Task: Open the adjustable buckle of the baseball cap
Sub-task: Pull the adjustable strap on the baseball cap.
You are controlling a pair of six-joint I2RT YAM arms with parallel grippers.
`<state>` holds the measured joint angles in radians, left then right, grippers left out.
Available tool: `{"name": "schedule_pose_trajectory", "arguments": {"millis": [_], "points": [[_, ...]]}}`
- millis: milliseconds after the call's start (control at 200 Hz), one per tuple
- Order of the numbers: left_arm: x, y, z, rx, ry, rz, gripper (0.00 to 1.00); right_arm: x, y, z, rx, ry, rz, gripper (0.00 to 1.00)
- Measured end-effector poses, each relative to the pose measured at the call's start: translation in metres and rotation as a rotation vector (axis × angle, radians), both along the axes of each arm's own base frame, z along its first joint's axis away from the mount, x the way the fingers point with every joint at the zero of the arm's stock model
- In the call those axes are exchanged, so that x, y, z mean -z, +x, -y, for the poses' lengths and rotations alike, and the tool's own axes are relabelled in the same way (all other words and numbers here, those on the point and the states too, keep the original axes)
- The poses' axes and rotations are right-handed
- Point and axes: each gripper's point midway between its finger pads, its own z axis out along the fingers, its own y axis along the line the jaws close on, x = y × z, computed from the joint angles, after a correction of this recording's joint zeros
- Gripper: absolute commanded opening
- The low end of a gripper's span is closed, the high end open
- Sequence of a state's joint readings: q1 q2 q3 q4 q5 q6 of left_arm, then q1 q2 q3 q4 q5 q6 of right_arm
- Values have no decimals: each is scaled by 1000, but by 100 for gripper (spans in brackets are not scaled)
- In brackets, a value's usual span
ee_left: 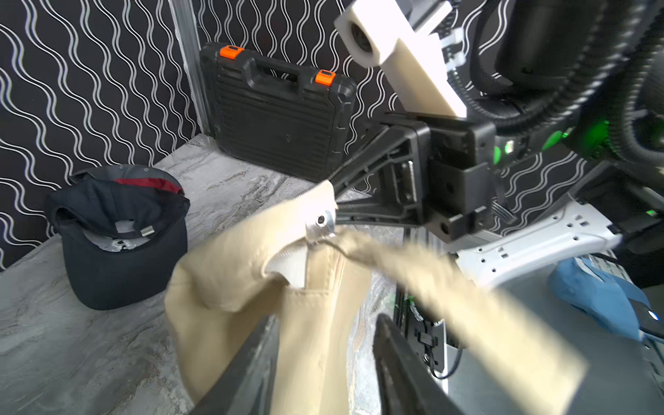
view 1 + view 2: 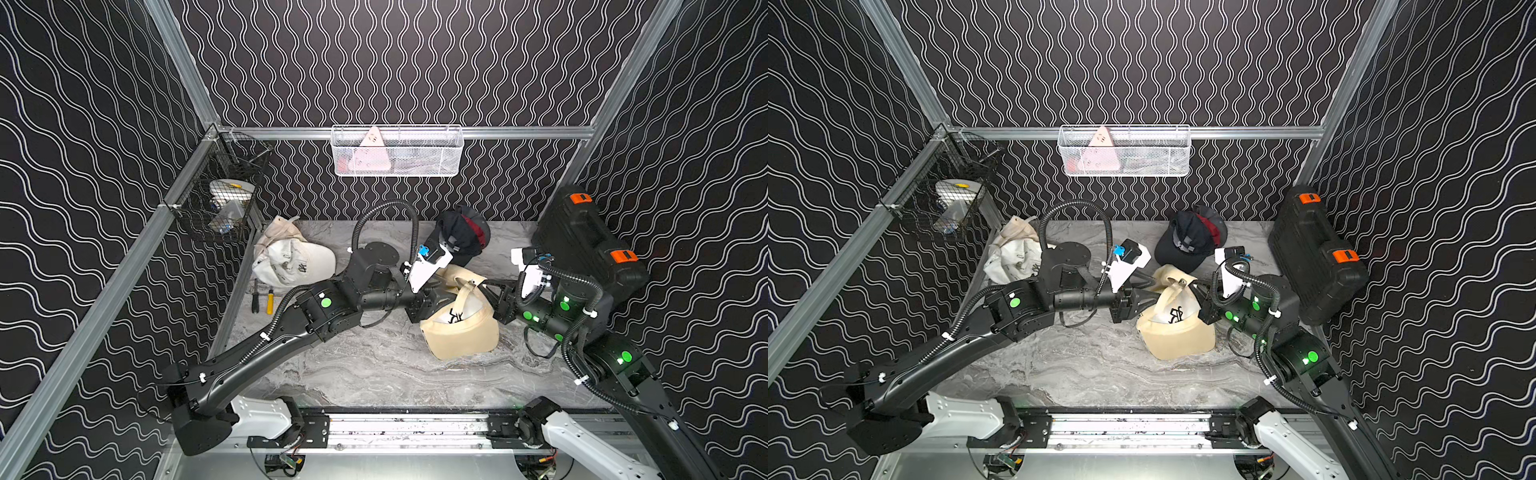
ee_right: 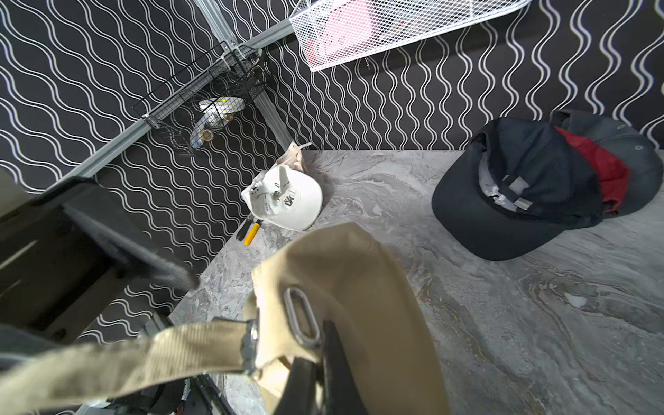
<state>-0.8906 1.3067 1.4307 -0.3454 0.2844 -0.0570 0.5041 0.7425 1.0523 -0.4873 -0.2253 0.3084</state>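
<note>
Beige cap (image 2: 461, 336) is pinched beside its buckle (image 1: 319, 224) by the right gripper (image 3: 318, 355); left gripper (image 1: 327, 319) gapes, holding nothing, so the loose strap (image 1: 449, 284) could snag it.

The beige baseball cap (image 2: 461, 338) is held upside down in the air above the tabletop, just right of its middle. Its brim points toward the front edge, and the white lining with a black logo faces up. The silver metal buckle (image 3: 301, 316) sits at the cap's back, with the beige strap (image 3: 161, 355) stretching away from it, blurred. Whether the strap is threaded through cannot be told.
</note>
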Motion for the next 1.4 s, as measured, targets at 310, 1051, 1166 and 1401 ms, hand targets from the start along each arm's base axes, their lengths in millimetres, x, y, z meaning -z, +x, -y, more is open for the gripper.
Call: {"name": "schedule_pose_trajectory", "arguments": {"millis": [310,1051,1166,1401], "points": [[6,12,8,-24,-2,12,57,-1,-4,-7,-38,35,-31,0],[18,5,21,57,4,-26,34,-12,-12,-15,-95,96,-30,0],[13,1,20,68,-8,-21,34,-12,-10,-16,-94,100,-32,0],[16,-4,29,125,-7,-48,33,-12,-9,-17,-91,109,-44,0]]}}
